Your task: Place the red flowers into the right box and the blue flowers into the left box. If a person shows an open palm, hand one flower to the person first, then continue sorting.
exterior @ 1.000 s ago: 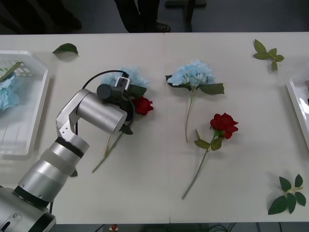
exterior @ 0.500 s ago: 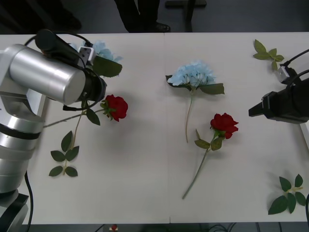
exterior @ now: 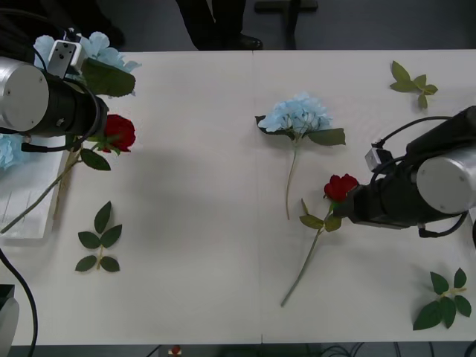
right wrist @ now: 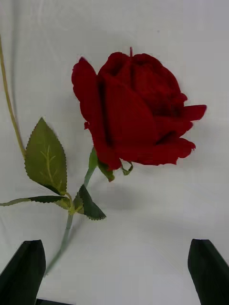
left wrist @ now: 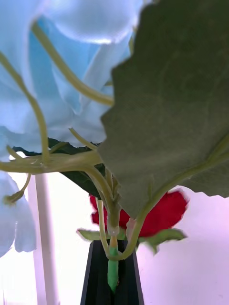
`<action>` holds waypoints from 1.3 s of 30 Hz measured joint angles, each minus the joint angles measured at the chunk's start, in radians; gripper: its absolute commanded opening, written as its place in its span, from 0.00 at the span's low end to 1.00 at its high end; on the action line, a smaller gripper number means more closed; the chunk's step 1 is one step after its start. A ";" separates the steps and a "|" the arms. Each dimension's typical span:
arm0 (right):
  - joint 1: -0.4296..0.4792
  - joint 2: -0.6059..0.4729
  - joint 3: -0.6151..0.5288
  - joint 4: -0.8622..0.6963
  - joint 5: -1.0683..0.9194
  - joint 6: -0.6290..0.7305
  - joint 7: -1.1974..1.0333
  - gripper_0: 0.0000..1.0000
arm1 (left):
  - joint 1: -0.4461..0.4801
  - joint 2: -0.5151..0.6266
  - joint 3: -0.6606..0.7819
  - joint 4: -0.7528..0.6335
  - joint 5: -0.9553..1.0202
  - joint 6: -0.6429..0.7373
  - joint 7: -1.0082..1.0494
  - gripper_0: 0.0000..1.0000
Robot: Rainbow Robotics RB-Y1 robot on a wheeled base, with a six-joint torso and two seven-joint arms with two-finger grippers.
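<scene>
My left gripper [exterior: 80, 134] is raised over the table's left end, its black fingers [left wrist: 95, 281] shut on the stem of a blue flower [exterior: 97, 49]. A red rose [exterior: 117, 132] hangs with that flower, its bloom [left wrist: 160, 217] behind the stems. The left box [exterior: 33, 223] lies below, holding another blue flower [exterior: 6, 152]. My right gripper [exterior: 351, 204] is open and low beside a red rose [exterior: 342, 186], whose bloom [right wrist: 136, 109] lies just beyond the fingers [right wrist: 24, 271]. One more blue flower [exterior: 297, 115] rests mid-table. The right box is hidden behind my right arm; the open palm is out of view.
Loose leaf sprigs lie at the back right [exterior: 413, 80], the front right [exterior: 445, 301] and the front left [exterior: 99, 238]. A person's legs [exterior: 216, 22] stand behind the far edge of the table. The rose's long stem [exterior: 305, 260] runs toward the front edge.
My left arm has swung left toward the left box, carrying the blue flower and the red rose with it. My right arm has come in from the right, down to the mid-table rose.
</scene>
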 measured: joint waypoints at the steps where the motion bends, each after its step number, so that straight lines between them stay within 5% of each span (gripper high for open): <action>1: 0.000 0.000 0.027 -0.001 0.024 -0.012 -0.008 0.87 | 0.002 0.000 0.000 0.001 -0.007 0.005 0.000 0.00; 17: 0.000 0.000 0.347 0.000 0.250 -0.146 -0.307 0.87 | 0.004 -0.096 -0.034 0.048 -0.126 0.018 0.138 0.00; 33: 0.000 0.000 0.382 0.119 0.300 -0.276 -0.309 0.87 | 0.055 -0.149 -0.217 0.396 -0.182 -0.552 0.139 0.00; 34: 0.000 0.000 0.382 0.126 0.300 -0.281 -0.309 0.86 | 0.055 -0.149 -0.225 0.419 -0.186 -0.589 0.139 0.15; 35: 0.000 0.000 0.382 0.133 0.300 -0.286 -0.309 0.86 | 0.056 -0.149 -0.231 0.436 -0.191 -0.614 0.139 0.43; 36: 0.000 0.000 0.382 0.138 0.300 -0.289 -0.309 0.86 | 0.057 -0.149 -0.235 0.447 -0.193 -0.635 0.139 0.55; 37: 0.000 0.000 0.382 0.144 0.300 -0.294 -0.309 0.80 | 0.061 -0.149 -0.238 0.455 -0.194 -0.656 0.139 0.81; 38: 0.000 0.000 0.382 0.149 0.301 -0.298 -0.309 0.74 | 0.066 -0.149 -0.239 0.457 -0.194 -0.667 0.139 0.89; 39: 0.000 0.000 0.382 0.151 0.303 -0.298 -0.309 0.54 | 0.070 -0.149 -0.238 0.457 -0.194 -0.671 0.139 1.00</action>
